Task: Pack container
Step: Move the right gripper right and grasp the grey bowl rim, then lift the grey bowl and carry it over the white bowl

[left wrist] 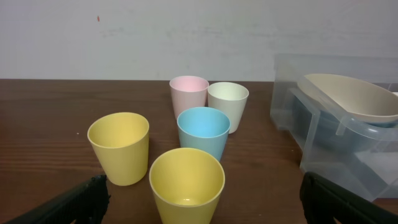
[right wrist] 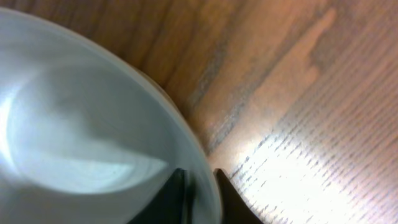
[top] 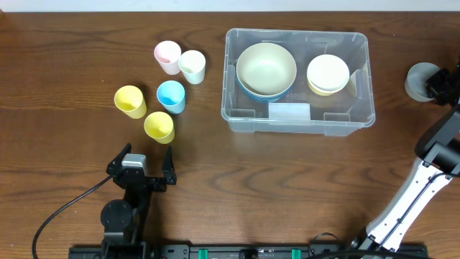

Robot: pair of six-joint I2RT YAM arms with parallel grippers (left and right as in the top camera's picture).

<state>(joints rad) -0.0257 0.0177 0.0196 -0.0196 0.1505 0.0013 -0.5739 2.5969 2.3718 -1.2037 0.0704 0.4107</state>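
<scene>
My right tool clenched the rim of a round grey plastic cup, at three o'clock from the large clear rectangular plastic container. My left tool hung released.

Container holds a big bowl stack and a small bowl stack. Five cups stand left of it. Left gripper gapes below-left, and right gripper sits at a grey cup on its right.
</scene>
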